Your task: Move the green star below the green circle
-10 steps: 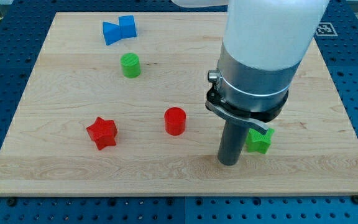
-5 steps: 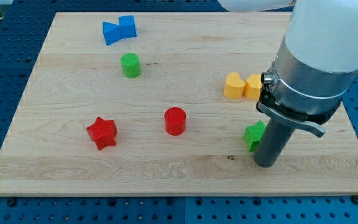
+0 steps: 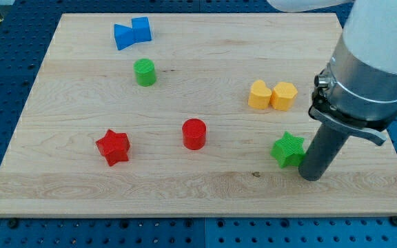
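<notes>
the dark rod just right of the small green star block (image 3: 288, 149) touches that star's right side, my tip (image 3: 313, 176) sits beside it, and the pale arm housing (image 3: 384, 34) above runs off the view's top and right edges.

The wooden bench (image 3: 205, 186) carries two blue blocks (image 3: 132, 32) near its top-left corner, a green circle (image 3: 144, 71), a red star (image 3: 112, 147), a red cylinder (image 3: 194, 133), two yellow blocks (image 3: 271, 95), and a green star (image 3: 288, 149) toward its bottom-right corner.
</notes>
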Action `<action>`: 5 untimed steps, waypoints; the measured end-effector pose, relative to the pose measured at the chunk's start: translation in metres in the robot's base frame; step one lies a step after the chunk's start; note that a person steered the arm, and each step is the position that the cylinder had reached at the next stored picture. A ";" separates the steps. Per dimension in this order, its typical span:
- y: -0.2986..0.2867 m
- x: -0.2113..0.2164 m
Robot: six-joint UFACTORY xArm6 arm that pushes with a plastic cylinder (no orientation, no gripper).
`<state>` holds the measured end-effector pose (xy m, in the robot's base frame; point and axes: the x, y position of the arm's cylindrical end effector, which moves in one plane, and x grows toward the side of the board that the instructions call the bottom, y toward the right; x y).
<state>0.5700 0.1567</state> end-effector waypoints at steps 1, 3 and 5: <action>-0.009 -0.023; -0.059 -0.039; -0.072 -0.062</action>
<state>0.5076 0.0844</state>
